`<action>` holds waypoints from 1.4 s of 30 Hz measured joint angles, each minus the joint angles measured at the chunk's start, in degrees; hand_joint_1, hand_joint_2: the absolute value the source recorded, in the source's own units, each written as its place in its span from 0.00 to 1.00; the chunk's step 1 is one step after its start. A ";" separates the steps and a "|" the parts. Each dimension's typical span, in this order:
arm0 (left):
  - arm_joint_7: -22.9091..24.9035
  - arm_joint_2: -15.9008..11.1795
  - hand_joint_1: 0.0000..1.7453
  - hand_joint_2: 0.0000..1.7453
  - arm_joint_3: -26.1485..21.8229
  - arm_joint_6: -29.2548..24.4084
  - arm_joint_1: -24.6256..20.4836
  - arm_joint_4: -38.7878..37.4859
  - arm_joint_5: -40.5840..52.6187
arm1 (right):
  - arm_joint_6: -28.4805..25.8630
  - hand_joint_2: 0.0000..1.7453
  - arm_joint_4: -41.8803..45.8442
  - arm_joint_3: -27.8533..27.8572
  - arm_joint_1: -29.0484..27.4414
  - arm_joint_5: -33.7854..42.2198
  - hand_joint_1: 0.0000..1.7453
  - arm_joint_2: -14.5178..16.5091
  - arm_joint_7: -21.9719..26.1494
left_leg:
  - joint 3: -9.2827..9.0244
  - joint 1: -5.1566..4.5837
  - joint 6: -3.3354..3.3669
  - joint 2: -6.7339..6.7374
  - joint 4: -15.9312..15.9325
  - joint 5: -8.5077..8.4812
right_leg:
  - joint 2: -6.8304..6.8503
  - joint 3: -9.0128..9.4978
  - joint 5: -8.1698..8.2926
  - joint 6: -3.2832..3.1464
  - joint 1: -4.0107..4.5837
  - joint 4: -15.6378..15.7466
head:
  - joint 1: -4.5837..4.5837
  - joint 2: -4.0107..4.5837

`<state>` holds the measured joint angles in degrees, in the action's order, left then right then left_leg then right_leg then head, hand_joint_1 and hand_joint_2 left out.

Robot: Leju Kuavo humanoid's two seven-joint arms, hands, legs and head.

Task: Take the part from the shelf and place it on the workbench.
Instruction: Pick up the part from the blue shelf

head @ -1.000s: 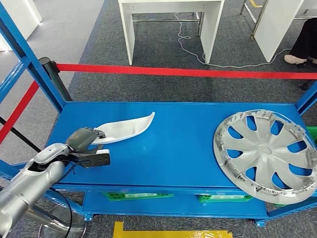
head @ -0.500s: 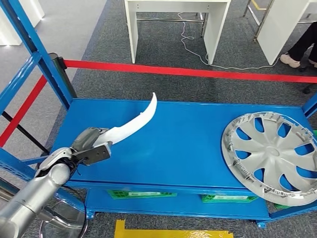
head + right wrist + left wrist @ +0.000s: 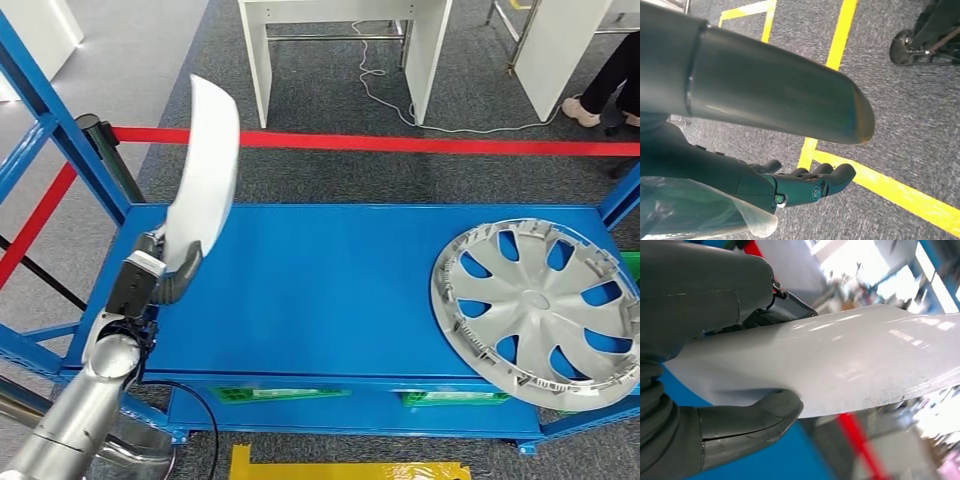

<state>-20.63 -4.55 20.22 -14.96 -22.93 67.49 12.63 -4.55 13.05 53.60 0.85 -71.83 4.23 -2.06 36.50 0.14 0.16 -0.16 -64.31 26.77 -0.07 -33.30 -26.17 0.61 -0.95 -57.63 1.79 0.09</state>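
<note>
My left hand (image 3: 162,270) grips the lower end of a long, curved white plastic part (image 3: 202,170), which now stands nearly upright above the left end of the blue shelf (image 3: 340,290). In the left wrist view the white part (image 3: 866,360) runs across the picture, pinched between the thumb (image 3: 753,425) and the fingers behind it. My right hand (image 3: 806,185) hangs over grey carpet with its fingers stretched out and nothing in them.
A silver wheel cover (image 3: 540,310) lies on the right end of the shelf. Red barrier tape (image 3: 423,146) runs behind the shelf, with white tables (image 3: 340,50) beyond. Blue shelf posts (image 3: 68,130) rise at the left. A person's legs (image 3: 604,90) stand at the far right.
My left hand has lifted the white part off the shelf and swung it from lying flat to nearly upright. The camera shifted slightly.
</note>
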 joint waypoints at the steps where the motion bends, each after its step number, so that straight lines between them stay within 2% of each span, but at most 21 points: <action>1: -0.39 0.71 1.00 1.00 -0.73 -1.69 0.19 1.21 -1.07 | -0.21 0.00 -0.01 0.09 0.07 -0.01 0.00 0.13 -0.05 | -1.42 -0.11 0.29 -0.01 3.19 -1.03 | 0.04 -0.02 -0.07 0.24 0.10 -0.05 | 0.03 0.00; 2: -0.73 1.39 1.00 1.00 -1.30 -3.15 0.39 2.32 -1.96 | -0.39 0.00 -0.02 0.15 0.12 -0.02 0.00 0.24 -0.14 | -2.22 -0.24 0.54 -0.04 5.09 -1.37 | 0.10 -0.06 -0.11 0.53 0.17 -0.06 | 0.07 0.00; 6: -1.50 3.41 1.00 1.00 -2.77 -7.28 1.40 5.46 -4.41 | -0.83 0.00 -0.02 0.25 0.17 -0.06 0.00 0.49 -0.46 | -2.53 -0.16 1.56 -0.05 6.29 -1.60 | 0.15 -0.55 -0.74 1.82 0.08 -0.59 | 0.15 0.00; 8: -1.71 4.40 1.00 1.00 -3.43 -9.81 1.41 6.46 -4.96 | -0.99 0.00 -0.03 0.28 0.15 -0.06 0.00 0.64 -0.76 | -2.52 0.06 2.08 0.02 6.58 -2.04 | 0.11 -2.72 -3.84 2.21 -0.01 -5.23 | 0.28 0.00; 10: -1.87 5.24 1.00 1.00 -3.89 -12.22 1.43 6.84 -4.66 | -1.13 0.00 -0.04 0.39 0.14 -0.06 0.00 0.77 -1.10 | -2.22 -0.02 2.36 0.03 6.49 -2.24 | 0.12 -6.02 -7.62 2.47 -0.08 -12.84 | 0.37 0.00; 11: -1.91 5.56 1.00 1.00 -4.01 -13.19 1.49 6.87 -4.43 | -1.21 0.00 -0.04 0.48 0.13 -0.06 0.00 0.79 -1.24 | -2.06 -0.06 2.40 0.03 6.42 -2.29 | 0.13 -7.08 -8.41 2.55 -0.10 -15.38 | 0.35 0.00; 13: -1.96 6.00 1.00 1.00 -4.06 -14.61 1.56 6.87 -4.21 | -1.32 0.00 -0.04 0.62 0.14 -0.09 0.00 0.83 -1.44 | -1.79 -0.07 2.38 0.01 6.18 -2.36 | 0.14 -5.91 -6.68 2.57 -0.12 -13.78 | 0.37 0.00; 15: -2.07 6.32 1.00 1.00 -4.07 -15.48 1.44 6.87 -4.21 | -1.36 0.00 -0.04 0.67 0.25 -0.20 0.00 0.85 -1.48 | -1.61 -0.15 2.14 0.00 5.87 -2.42 | 0.14 -1.56 -3.34 2.43 -0.14 -5.96 | 0.39 0.00; 17: -2.18 6.44 1.00 1.00 -4.07 -15.96 1.15 6.87 -4.21 | -1.36 0.00 -0.04 0.68 0.45 -0.33 0.00 0.92 -1.49 | -1.26 -0.36 1.57 0.00 5.54 -2.60 | 0.05 1.13 -1.83 2.07 -0.08 -0.98 | 0.31 0.00; 21: -2.21 6.45 1.00 1.00 -4.03 -15.99 0.88 6.85 -4.21 | -1.33 0.00 -0.07 0.73 0.36 -0.62 0.00 1.24 -1.67 | -0.52 -0.19 0.13 -0.01 4.97 -2.70 | 0.06 0.74 -0.82 0.75 0.14 -0.51 | 0.26 0.00; 23: -2.06 6.35 1.00 1.00 -4.00 -15.79 0.74 6.78 -4.15 | -1.34 0.00 -0.08 0.79 0.42 -0.68 0.00 1.43 -1.75 | 0.82 -0.01 -0.47 -0.01 1.30 0.75 | 0.22 0.04 -0.02 0.02 -0.03 -0.34 | 0.11 0.00; 25: -1.50 6.18 1.00 1.00 -3.95 -15.44 0.62 6.55 -3.78 | -1.35 0.00 -0.09 0.87 0.53 -0.68 0.00 1.47 -1.84 | 2.99 0.15 -0.95 0.01 -5.88 5.68 | 0.29 -1.06 0.80 -0.28 -0.01 -0.36 | -0.02 0.00; 27: -0.75 5.97 1.00 1.00 -3.82 -15.03 0.61 6.21 -3.24 | -1.33 0.00 -0.09 0.97 0.57 -0.74 0.00 1.47 -1.88 | 3.23 0.18 -1.03 0.01 -9.75 7.60 | 0.30 -2.31 1.74 -0.24 0.05 -0.40 | -0.03 0.00; 28: -0.22 5.88 1.00 1.00 -3.73 -14.71 0.56 6.05 -2.83 | -1.32 0.00 -0.09 1.01 0.57 -0.78 0.00 1.48 -1.91 | 1.76 0.17 -0.91 0.01 -8.45 7.03 | 0.29 -2.93 2.26 -0.20 0.08 -0.41 | -0.03 0.00; 30: 1.14 5.64 1.00 1.00 -3.37 -13.71 0.13 5.77 -1.58 | -1.24 0.00 -0.09 1.05 0.59 -0.83 0.00 1.49 -1.92 | -3.49 0.06 -0.30 0.01 -0.81 4.79 | 0.28 -3.92 3.28 -0.03 0.12 -0.42 | -0.04 0.00; 32: 2.41 5.23 1.00 1.00 -2.65 -12.59 -0.51 5.47 -0.17 | -1.07 0.00 -0.09 1.08 0.62 -0.84 0.00 1.49 -1.91 | -6.95 -0.24 0.33 0.02 5.17 3.50 | 0.31 -4.47 4.17 0.53 0.20 -0.37 | 0.01 0.00; 35: 3.19 4.67 1.00 1.00 -1.71 -11.82 -0.88 4.98 0.77 | -0.82 0.00 -0.11 1.09 0.68 -0.85 0.00 1.49 -1.90 | -6.84 -0.58 1.21 0.05 6.20 2.40 | 0.33 -4.70 5.37 1.70 -0.02 0.04 | 0.05 0.00; 37: 3.37 4.48 1.00 1.00 -1.22 -11.66 -1.07 4.63 0.89 | -0.74 0.00 -0.13 1.10 0.63 -0.85 0.00 1.49 -1.92 | -5.98 -0.36 2.03 0.23 6.58 0.98 | 0.23 -5.59 3.78 2.29 -0.15 -0.86 | 0.15 0.00; 38: 3.40 4.45 1.00 1.00 -1.04 -11.62 -1.17 4.52 0.91 | -0.70 0.00 -0.14 1.11 0.60 -0.85 0.00 1.49 -1.93 | -5.28 -0.21 2.34 0.31 6.76 0.17 | 0.18 -6.49 1.43 2.48 -0.18 -2.89 | 0.30 0.00; 40: 3.63 4.41 1.00 1.00 -0.89 -11.22 -1.25 4.32 1.00 | -0.66 0.00 -0.15 1.11 0.63 -0.85 0.00 1.49 -1.95 | -3.50 -0.23 2.63 0.36 6.72 -1.20 | 0.14 -8.60 -4.48 2.73 -0.18 -10.00 | 0.52 0.00; 42: 4.10 4.30 1.00 1.00 -0.67 -10.23 -1.21 4.04 1.30 | -0.62 0.00 -0.15 1.11 0.67 -0.87 0.00 1.49 -1.94 | -1.64 -0.27 2.57 0.37 6.64 -2.54 | 0.15 -9.20 -7.16 2.94 -0.19 -15.96 | 0.52 0.00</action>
<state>-16.53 -0.25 19.55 -25.19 -24.15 71.53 13.93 -5.16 12.90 54.71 1.52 -72.70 5.73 -4.01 34.86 -0.13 2.73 0.21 -57.67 24.23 0.08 -42.50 -33.33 3.55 -1.14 -73.59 2.31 0.09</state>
